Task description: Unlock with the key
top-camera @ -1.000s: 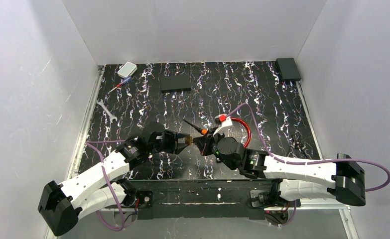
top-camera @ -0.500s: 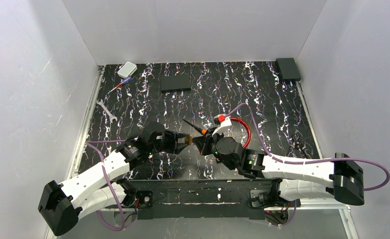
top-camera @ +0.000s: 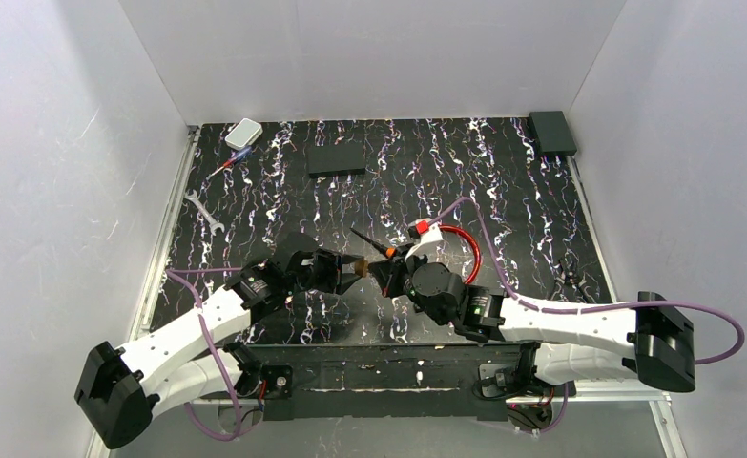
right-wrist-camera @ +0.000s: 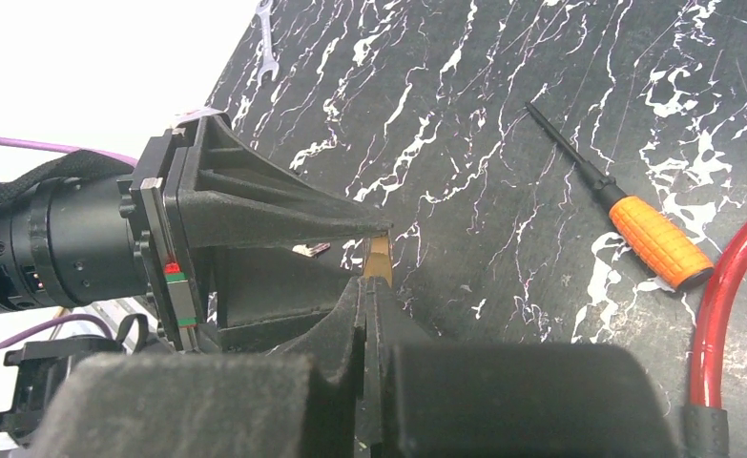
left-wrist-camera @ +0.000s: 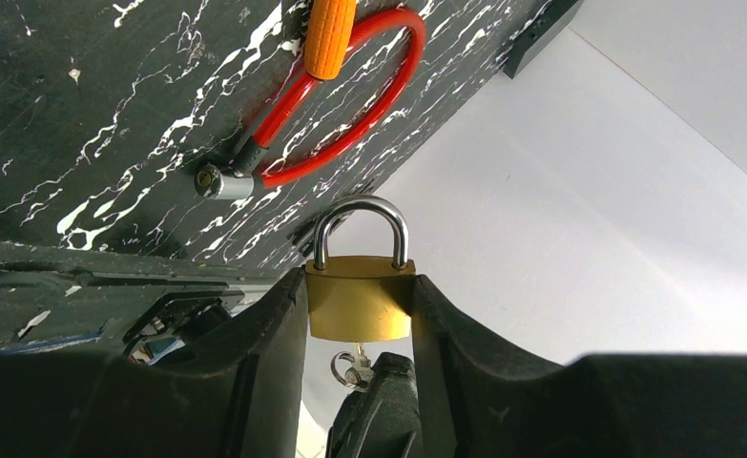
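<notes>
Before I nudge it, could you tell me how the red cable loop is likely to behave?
The red cable loop holds a smooth curve, so it is probably bendy yet springy. Its glossy sheath may feel slippery.

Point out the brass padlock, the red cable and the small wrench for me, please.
brass padlock (left-wrist-camera: pixel 360 307): left wrist view, on the middle of its brass body.
red cable (left-wrist-camera: pixel 218 181): left wrist view, on its silver end fitting.
wrench (top-camera: pixel 203 212): top external view, on the middle of its shaft.

padlock (left-wrist-camera: pixel 358 310) underside behind the right fingers (left-wrist-camera: pixel 381 410); red cable (right-wrist-camera: pixel 717 305) loop beyond the frame edge
</notes>
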Controlling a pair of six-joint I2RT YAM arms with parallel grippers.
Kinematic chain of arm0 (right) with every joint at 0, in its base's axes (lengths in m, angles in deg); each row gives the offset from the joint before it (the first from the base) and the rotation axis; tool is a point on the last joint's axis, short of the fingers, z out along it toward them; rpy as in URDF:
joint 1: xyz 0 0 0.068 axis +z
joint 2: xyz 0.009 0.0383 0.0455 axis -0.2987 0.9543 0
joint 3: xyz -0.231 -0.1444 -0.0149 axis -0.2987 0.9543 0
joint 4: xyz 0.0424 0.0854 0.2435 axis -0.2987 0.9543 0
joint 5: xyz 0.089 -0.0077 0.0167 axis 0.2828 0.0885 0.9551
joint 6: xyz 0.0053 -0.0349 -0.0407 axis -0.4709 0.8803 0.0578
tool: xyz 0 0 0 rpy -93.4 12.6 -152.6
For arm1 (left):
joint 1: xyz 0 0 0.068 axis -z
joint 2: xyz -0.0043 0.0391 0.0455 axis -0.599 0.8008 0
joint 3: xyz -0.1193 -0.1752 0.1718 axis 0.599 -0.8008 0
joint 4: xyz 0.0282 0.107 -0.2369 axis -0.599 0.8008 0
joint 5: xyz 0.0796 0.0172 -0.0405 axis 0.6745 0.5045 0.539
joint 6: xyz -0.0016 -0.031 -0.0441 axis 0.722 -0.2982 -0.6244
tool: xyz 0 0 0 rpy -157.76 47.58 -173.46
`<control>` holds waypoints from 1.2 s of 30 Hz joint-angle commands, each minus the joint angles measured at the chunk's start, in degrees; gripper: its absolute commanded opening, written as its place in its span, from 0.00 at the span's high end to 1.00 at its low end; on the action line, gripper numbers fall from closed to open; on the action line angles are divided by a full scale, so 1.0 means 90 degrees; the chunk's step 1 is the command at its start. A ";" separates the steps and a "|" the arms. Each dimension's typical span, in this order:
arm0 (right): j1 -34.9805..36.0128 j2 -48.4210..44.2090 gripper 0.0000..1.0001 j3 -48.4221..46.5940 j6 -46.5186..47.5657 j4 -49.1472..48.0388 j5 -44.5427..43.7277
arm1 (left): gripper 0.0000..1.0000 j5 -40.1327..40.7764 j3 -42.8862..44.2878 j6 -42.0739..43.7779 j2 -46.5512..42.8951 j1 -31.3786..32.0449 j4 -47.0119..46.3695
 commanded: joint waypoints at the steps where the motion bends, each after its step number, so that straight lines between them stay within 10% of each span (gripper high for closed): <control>1: 0.0027 0.0128 0.99 -0.0087 0.0170 -0.0548 -0.0129 | 1.00 -0.0090 0.0099 -0.0017 -0.0013 0.0000 -0.0263; 36: 0.0027 0.0288 0.99 0.0270 0.0651 -0.1349 -0.0243 | 1.00 -0.0422 0.0157 0.0104 0.0389 0.0002 -0.1130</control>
